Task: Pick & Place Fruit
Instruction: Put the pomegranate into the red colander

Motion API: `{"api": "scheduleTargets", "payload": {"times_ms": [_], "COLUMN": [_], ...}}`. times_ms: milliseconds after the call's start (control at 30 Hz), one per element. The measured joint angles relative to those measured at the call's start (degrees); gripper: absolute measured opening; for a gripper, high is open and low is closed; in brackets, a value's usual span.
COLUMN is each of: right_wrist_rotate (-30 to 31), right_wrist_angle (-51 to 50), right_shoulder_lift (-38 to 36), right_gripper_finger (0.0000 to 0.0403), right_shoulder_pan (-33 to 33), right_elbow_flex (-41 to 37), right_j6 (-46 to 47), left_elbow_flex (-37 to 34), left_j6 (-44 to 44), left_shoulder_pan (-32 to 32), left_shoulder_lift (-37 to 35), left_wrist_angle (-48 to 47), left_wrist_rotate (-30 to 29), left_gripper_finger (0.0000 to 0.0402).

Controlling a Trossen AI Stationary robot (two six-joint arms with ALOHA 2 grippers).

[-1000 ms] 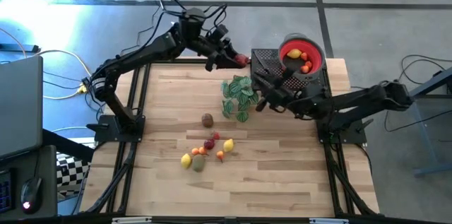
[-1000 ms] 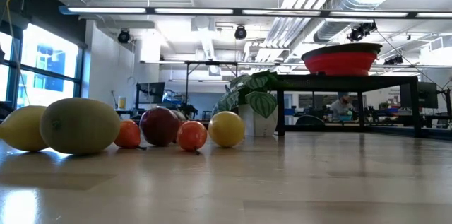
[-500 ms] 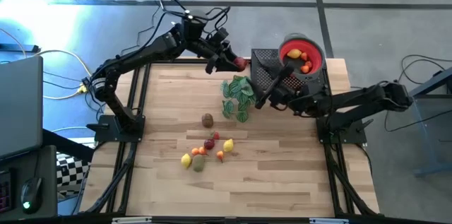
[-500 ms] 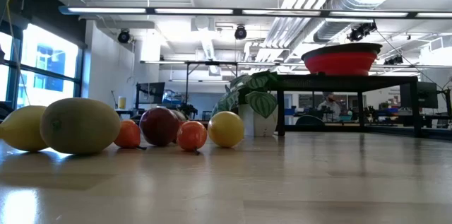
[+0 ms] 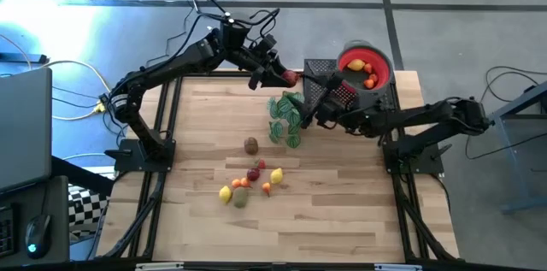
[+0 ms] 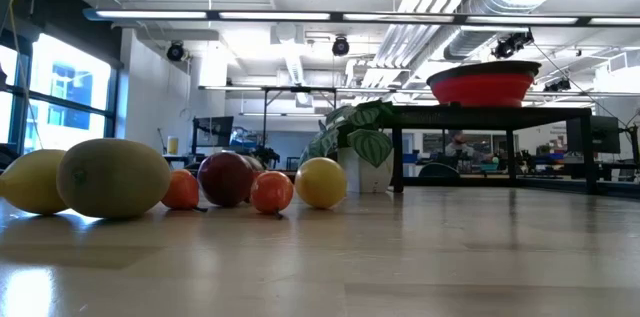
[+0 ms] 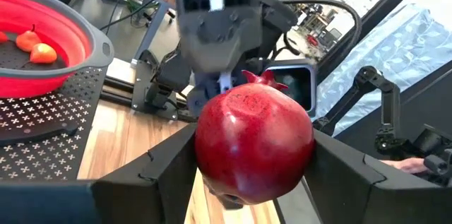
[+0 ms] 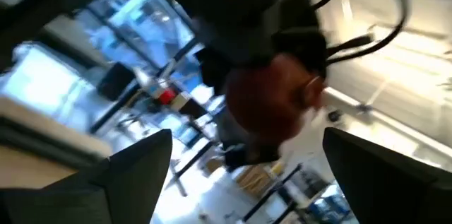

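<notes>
Reaching in from the bench's left edge, the left arm holds its left end effector (image 5: 289,75) above the far edge of the pale, wood-grained bench (image 5: 342,211), its two dark fingers closed against the sides of a round, glossy red pomegranate (image 7: 253,143) with a small crown at its top. Near the middle of the bench lies the loose fruit: a brown-green piece (image 5: 250,144) alone, and closer to the near edge a cluster (image 5: 250,184) of smooth yellow lemons, small orange pieces and a dark red one, all touching or just beside one another. In the low view the same pile shows as rounded, shiny shapes, with a large oval yellow-green piece (image 6: 113,178) foremost.

A green leafy sprig (image 5: 289,117) with veined leaves stands toward the far edge, between the pile and a black perforated metal stand (image 5: 318,73) at the far right corner. On that stand sits a round red bowl (image 5: 379,59) with a grey rim, holding a yellow lemon and several orange pieces.

From the right edge, the right arm stretches across the stand; its right end effector (image 5: 318,110) hangs just beside the sprig and close to the pomegranate, fingers spread wide and holding nothing.
</notes>
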Motion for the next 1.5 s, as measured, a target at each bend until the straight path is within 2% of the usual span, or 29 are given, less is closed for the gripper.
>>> {"api": "scheduleTargets", "payload": {"times_ms": [67,233,367,500,867,1100,1500], "right_wrist_rotate": [0.85,0.27,-3.93,-3.82,-7.2,-12.56,-15.7], "right_wrist_angle": [2.88,2.76,0.38,-0.22,-2.6,-3.6,-4.13], "right_shoulder_lift": [1.0,2.36,2.45,2.51,2.51,2.51,2.49], "right_gripper_finger": [0.0363,0.0366,0.0366,0.0366,0.0365,0.0331,0.0298], "right_shoulder_pan": [0.04,0.0,0.0,0.0,-3.02,-5.08,-5.9], "right_elbow_flex": [0.82,2.42,3.17,3.97,5.28,5.28,5.28], "right_j6": [-1.87,-2.21,-2.13,-2.01,5.19,6.28,8.72], "left_elbow_flex": [0.0,0.0,0.0,0.0,0.02,0.02,0.02], "left_j6": [0.0,-0.01,0.0,0.0,1.24,1.28,1.31], "left_shoulder_pan": [-0.02,-0.01,-0.02,-0.02,-0.02,-0.03,-0.07], "left_shoulder_lift": [0.0,0.0,0.0,0.0,0.0,-0.01,-0.01], "left_wrist_angle": [-0.13,-1.31,-1.35,-1.43,-1.75,-1.75,-1.77], "left_wrist_rotate": [0.0,-0.02,-0.02,-0.04,0.02,0.07,0.25], "left_gripper_finger": [0.0223,0.0223,0.0223,0.0223,0.0223,0.0223,0.0223]}}
